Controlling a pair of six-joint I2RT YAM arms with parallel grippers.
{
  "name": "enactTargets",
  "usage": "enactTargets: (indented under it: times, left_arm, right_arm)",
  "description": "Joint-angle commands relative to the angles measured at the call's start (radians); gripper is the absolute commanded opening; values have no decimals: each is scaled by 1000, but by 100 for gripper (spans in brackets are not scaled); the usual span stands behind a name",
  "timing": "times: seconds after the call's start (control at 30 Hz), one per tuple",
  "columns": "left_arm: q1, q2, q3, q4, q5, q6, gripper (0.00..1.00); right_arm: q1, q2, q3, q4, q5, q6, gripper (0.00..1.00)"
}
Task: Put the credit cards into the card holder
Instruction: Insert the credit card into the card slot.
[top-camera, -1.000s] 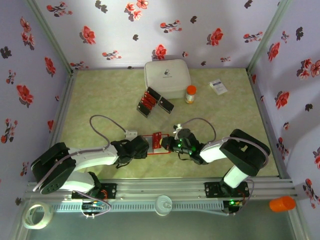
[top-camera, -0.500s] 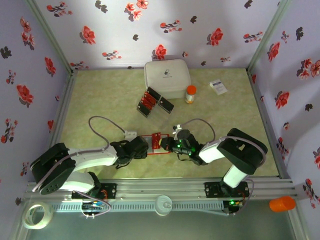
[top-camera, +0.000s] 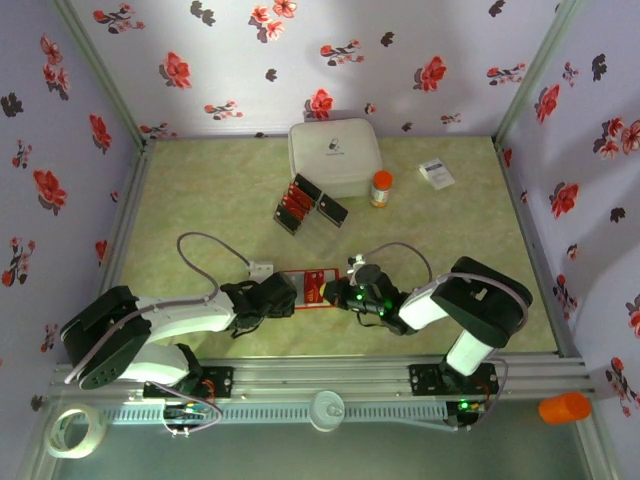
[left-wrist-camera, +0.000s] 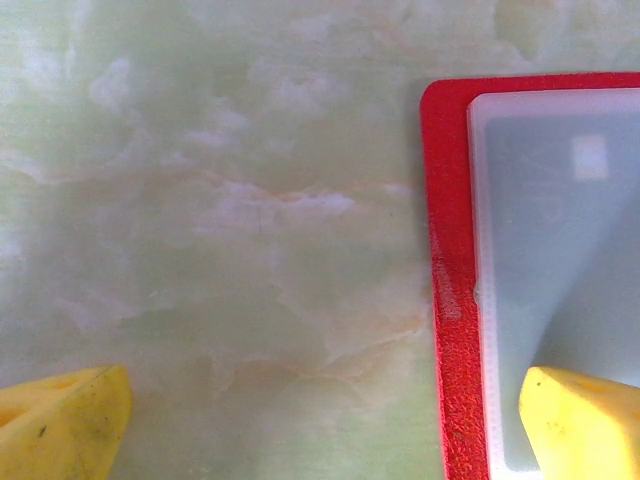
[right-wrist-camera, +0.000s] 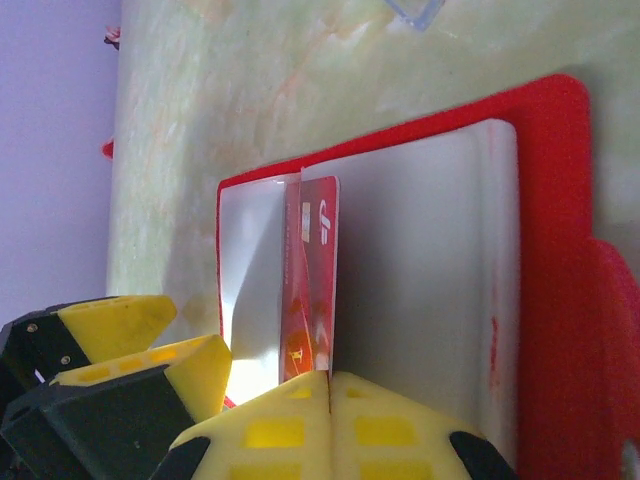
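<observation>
**Card pinched by its edge at the holder pocket**

Right jaws are clamped shut on one credit card (right-wrist-camera: 312, 290) by the middle of its long edge. The card is tilted, close to flat, over the pale pocket of the card holder (right-wrist-camera: 545, 250), at the seam between two pocket panels. Left jaws are spread wide, with one yellow fingertip (left-wrist-camera: 585, 425) over the holder's pocket corner and the other over bare desk (left-wrist-camera: 200, 200). I can't tell if it presses down.

Handling, my guess: the card is light, stiff and slick, so grip the long edge and slide it in flat. The holder is thin and light (it likely skids unless pinned).

Farther back, a clear stand (top-camera: 296, 203) holds more red and black cards. Beyond those are a white lidded box (top-camera: 335, 155), closed with its inside hidden, an orange-capped bottle (top-camera: 381, 187) and a small printed box (top-camera: 436, 174).
</observation>
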Motion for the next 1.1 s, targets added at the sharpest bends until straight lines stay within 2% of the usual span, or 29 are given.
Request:
enactTargets:
  times: [0.0, 0.53, 1.07]
  left_arm:
    - [6, -2, -23, -41, -29, -12, 100]
    - [6, 1, -20, -37, -28, -9, 100]
    - [7, -3, -28, -31, -27, -12, 100]
  right_arm:
    - [13, -17, -20, -27, 45, 7, 0]
    - [19, -25, 24, -152, 37, 2, 0]
    - [24, 17, 61, -163, 14, 8, 0]
